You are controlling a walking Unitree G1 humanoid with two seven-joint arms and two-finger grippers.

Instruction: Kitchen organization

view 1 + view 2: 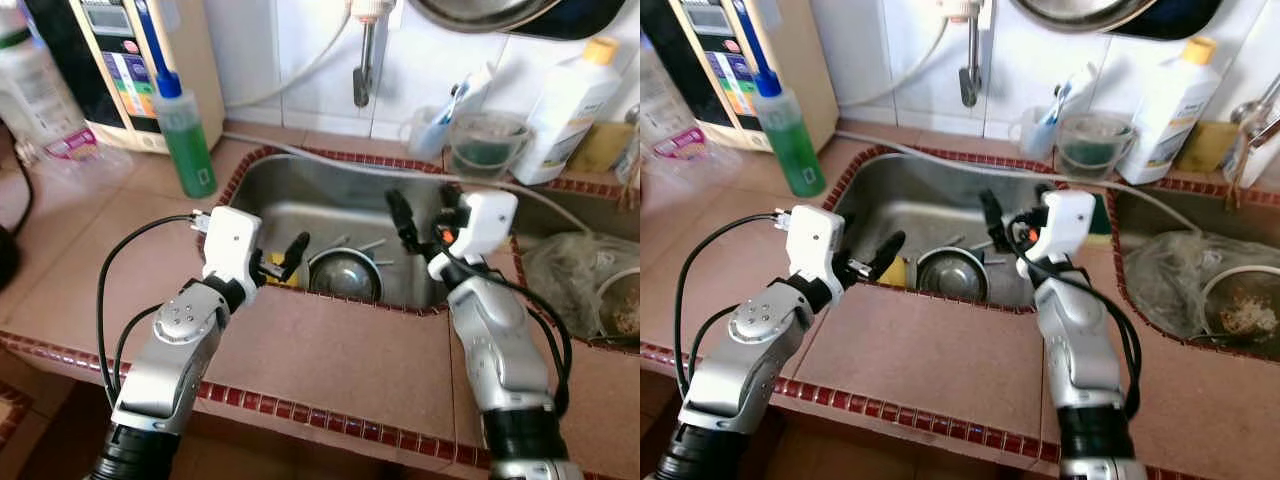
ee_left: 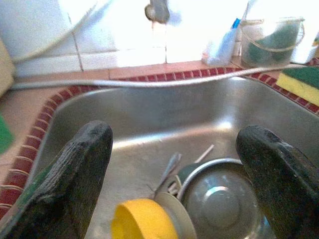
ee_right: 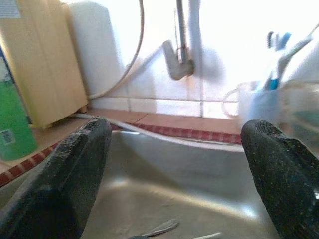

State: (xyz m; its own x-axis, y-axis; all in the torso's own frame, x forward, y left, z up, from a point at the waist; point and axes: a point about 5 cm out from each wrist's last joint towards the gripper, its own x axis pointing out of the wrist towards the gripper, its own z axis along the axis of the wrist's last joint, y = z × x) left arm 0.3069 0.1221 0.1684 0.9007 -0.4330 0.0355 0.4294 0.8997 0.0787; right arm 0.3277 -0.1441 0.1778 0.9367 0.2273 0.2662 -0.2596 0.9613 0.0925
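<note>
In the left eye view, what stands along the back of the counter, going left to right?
Green bottle → faucet → clear cup with toothbrush → clear pitcher → white bottle with yellow cap.

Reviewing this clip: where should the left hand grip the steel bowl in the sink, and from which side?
Probably the steel bowl by its rim, from above: it seems to lie open side up in the sink, so the edge offers a pinch. The open left hand is near its robot-left rim.
</note>
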